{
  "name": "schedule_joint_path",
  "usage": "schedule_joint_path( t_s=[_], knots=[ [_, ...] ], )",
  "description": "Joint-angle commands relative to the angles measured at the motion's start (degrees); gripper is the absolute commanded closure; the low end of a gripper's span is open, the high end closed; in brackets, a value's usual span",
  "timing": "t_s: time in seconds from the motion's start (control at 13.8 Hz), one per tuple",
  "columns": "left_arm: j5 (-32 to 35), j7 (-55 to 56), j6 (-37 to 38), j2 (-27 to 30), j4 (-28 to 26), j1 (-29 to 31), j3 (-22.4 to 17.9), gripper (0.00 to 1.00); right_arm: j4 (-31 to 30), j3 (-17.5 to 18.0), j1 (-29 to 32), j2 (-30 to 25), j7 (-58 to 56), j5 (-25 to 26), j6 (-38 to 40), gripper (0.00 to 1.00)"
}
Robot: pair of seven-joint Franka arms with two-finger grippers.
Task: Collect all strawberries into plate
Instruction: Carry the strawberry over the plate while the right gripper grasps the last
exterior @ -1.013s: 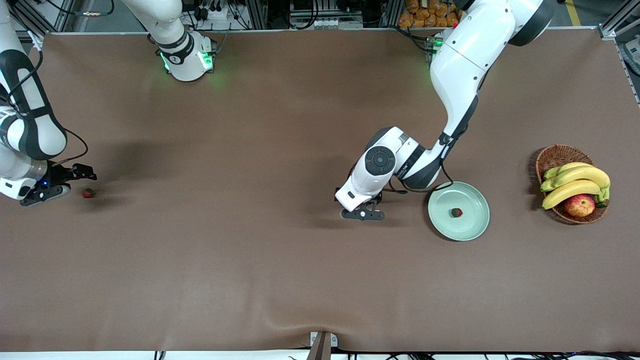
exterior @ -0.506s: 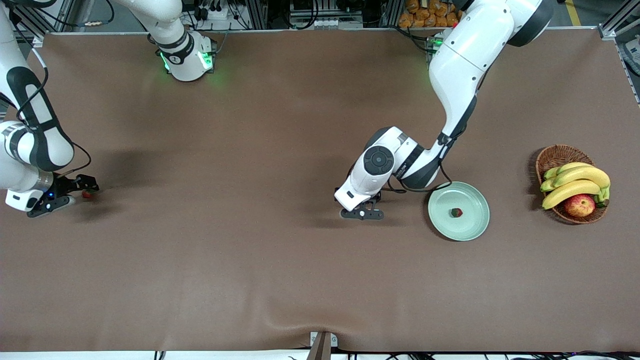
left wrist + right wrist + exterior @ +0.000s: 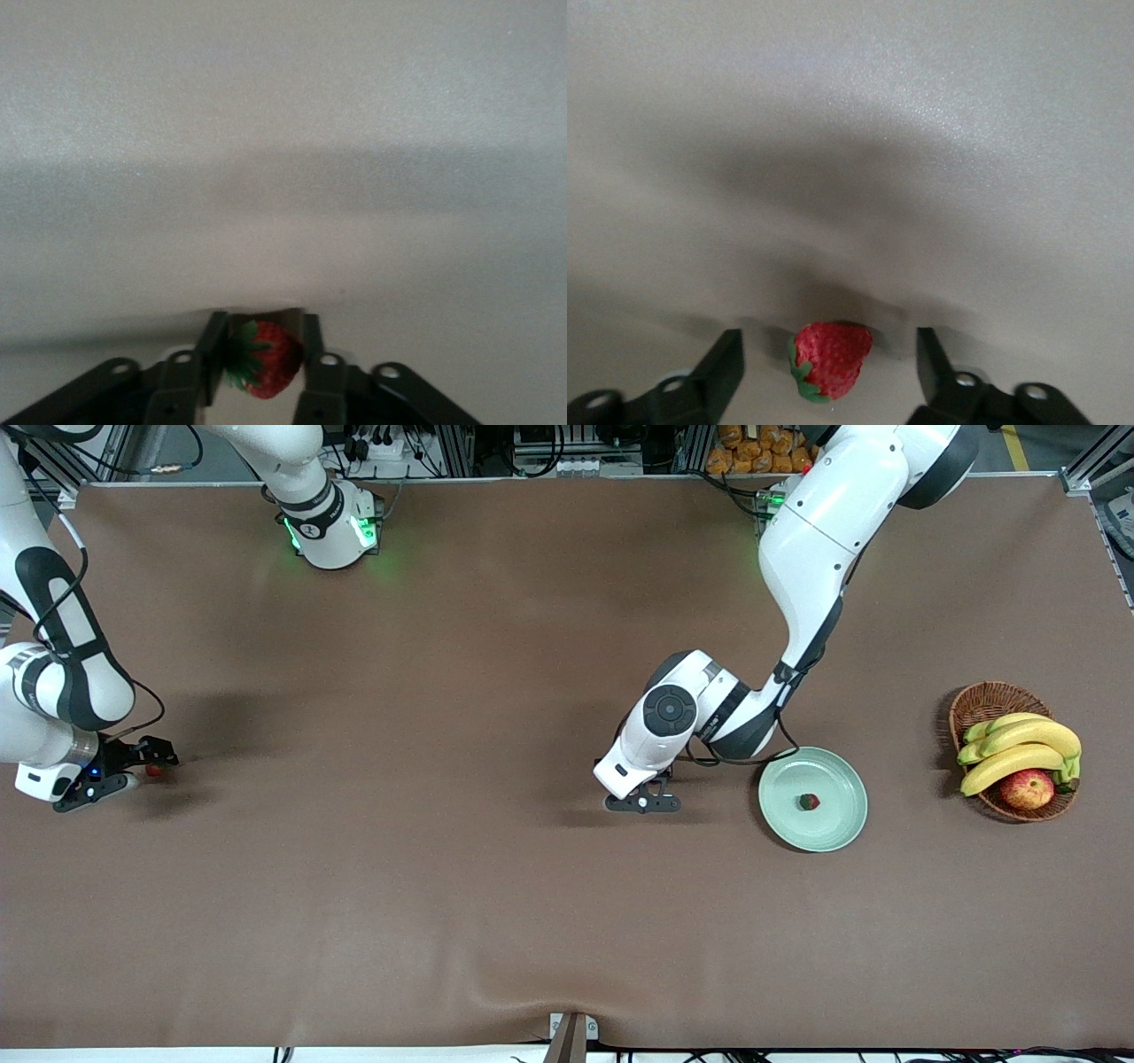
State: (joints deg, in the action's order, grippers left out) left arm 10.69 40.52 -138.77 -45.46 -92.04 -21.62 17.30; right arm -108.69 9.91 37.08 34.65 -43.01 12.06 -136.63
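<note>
A small red strawberry (image 3: 266,359) with a green cap is between the fingers (image 3: 213,347) of my left gripper (image 3: 643,803), which is closing on it low over the table beside the plate; the front view hides this berry. The pale mint-green plate (image 3: 784,819) lies toward the left arm's end and holds one strawberry (image 3: 807,802). At the right arm's end, my right gripper (image 3: 146,771) is down at the table, open, with another strawberry (image 3: 829,359) (image 3: 155,770) lying between its fingers (image 3: 719,365), a gap on each side.
A brown wicker basket (image 3: 982,701) with bananas (image 3: 1019,746) and a red-yellow apple (image 3: 1027,788) stands toward the left arm's end, past the plate. Brown cloth covers the table (image 3: 443,868).
The left gripper's fingers are closing on the strawberry. The right gripper has slid forward, so the berry that lay ahead of its fingertips now sits between them.
</note>
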Motion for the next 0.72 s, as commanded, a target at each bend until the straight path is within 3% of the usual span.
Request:
schedule_joint_path(
  t_s=[0.0,0.22,0.65],
  knots=[
    [1.26,1.76,-0.36,0.11,0.28,-0.27,-0.33,0.86,0.76,0.38,0.27,0.51,0.12,1.21,0.48,0.68],
    [1.35,1.23,1.91,1.77,0.37,0.69,-0.33,0.86,0.67,0.38,0.36,0.42,-0.06,1.21,0.92,1.00],
    [1.44,0.01,10.62,7.57,-1.21,6.05,-0.33,0.87,0.49,1.43,-0.16,-3.96,-6.38,1.03,5.74,1.00]
  ],
)
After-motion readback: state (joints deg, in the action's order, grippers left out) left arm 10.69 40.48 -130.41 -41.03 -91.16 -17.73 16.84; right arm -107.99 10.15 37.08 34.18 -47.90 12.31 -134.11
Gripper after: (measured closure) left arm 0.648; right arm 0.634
